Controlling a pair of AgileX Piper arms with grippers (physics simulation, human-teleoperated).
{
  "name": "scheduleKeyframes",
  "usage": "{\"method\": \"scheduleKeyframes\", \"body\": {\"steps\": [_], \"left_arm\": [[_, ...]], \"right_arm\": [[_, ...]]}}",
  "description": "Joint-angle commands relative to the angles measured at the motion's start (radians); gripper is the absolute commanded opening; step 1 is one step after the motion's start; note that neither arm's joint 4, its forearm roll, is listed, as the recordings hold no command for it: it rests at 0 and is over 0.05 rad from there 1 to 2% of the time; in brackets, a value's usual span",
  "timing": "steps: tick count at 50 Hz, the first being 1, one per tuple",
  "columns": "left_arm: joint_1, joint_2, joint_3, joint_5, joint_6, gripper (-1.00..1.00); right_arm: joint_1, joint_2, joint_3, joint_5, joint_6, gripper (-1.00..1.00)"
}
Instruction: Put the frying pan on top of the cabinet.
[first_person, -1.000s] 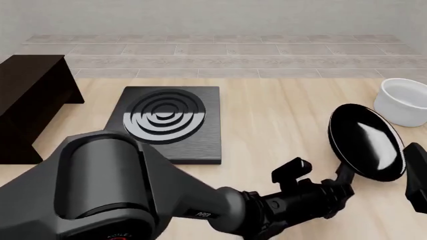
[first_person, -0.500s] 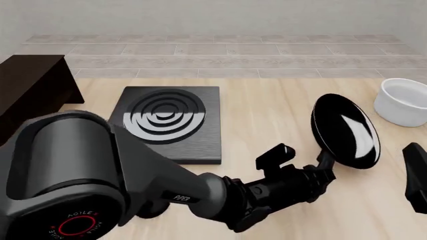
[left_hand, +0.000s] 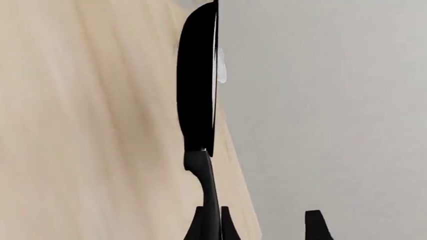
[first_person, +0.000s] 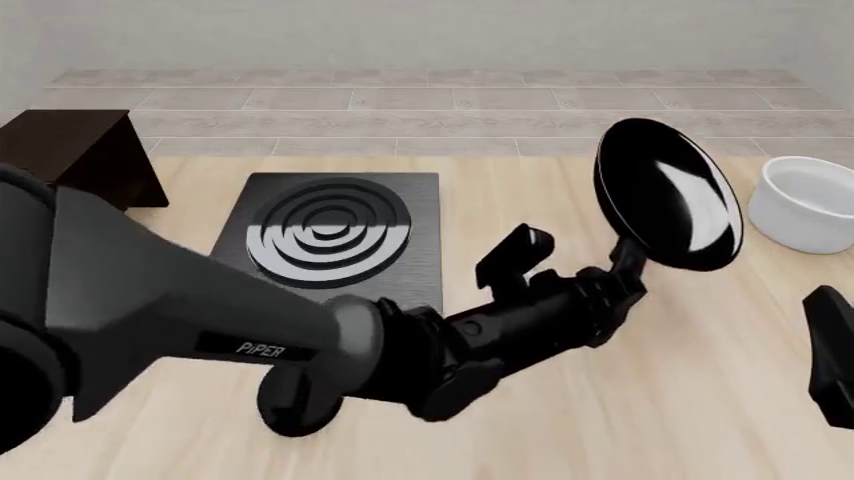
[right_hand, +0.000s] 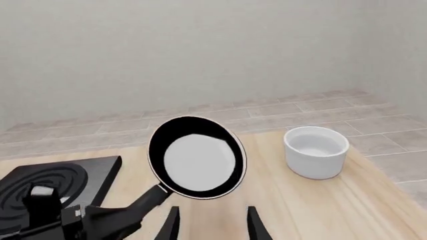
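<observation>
The left pincer is clenched on the long black handle of the glossy black round frying pan, and the pan is up in the air, tipped on edge with its hollow side facing the right arm's camera. In the front view it hangs at about two o'clock from the picture's middle, clear of the pale wooden worktop below it. In the left wrist view the pan shows edge-on, a thin black sliver, handle pinched between the fingers.

One white round bowl sits near the worktop's right edge, at three o'clock from the pan and apart from it. One flat black stove plate with concentric rings lies at nine o'clock from the pan, with open wood between. One dark brown boxy wooden cabinet stands at the far left, cut off by the frame edge and partly hidden behind the left arm. One small black knob peeks from under that arm.

The right pincer hangs released, its two fingers spread with nothing between, low at the right edge of the front view.
</observation>
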Motion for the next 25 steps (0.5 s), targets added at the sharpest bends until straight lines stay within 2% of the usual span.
{"method": "scheduleKeyframes", "body": {"steps": [1, 8, 21, 24, 25], "left_arm": [[0.027, -0.158, 0.034, 0.003, 0.03, -1.0], [0.085, -0.226, 0.038, 0.042, 0.037, -1.0], [0.246, -0.414, 0.028, 0.175, 0.114, -1.0], [0.269, -0.473, 0.044, 0.19, 0.122, -1.0], [0.289, -0.47, 0.047, 0.191, 0.102, -1.0]], "right_arm": [[0.003, 0.001, 0.0, 0.0, -0.005, 1.0], [0.003, 0.001, 0.0, 0.001, -0.006, 1.0], [0.006, -0.001, 0.0, -0.001, -0.008, 1.0], [0.009, -0.002, 0.0, -0.002, -0.01, 1.0], [0.01, -0.002, 0.0, -0.002, -0.01, 1.0]]}}
